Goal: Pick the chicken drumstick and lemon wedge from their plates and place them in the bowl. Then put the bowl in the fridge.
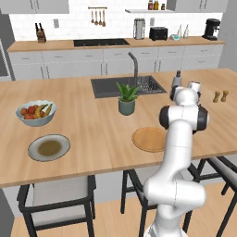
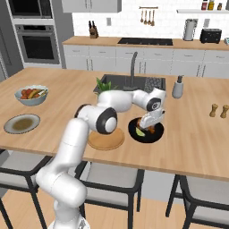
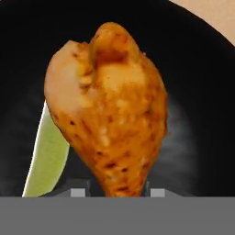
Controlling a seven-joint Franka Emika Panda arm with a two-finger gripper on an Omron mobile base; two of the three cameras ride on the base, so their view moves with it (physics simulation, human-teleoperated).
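The black bowl sits on the island counter to the right of the tan plate. My gripper hangs low over the bowl, pointing down into it. The orange-brown chicken drumstick stands inside the bowl between my fingertips; narrow gaps show on both sides, so the jaws stand open. The pale green lemon wedge lies in the bowl beside the drumstick. The grey plate sits bare far to the left. The fridge is out of view.
A white fruit bowl stands behind the grey plate. A potted plant and the sink lie mid-counter. A soap dispenser and two small shakers stand right of the bowl. Stools line the near edge.
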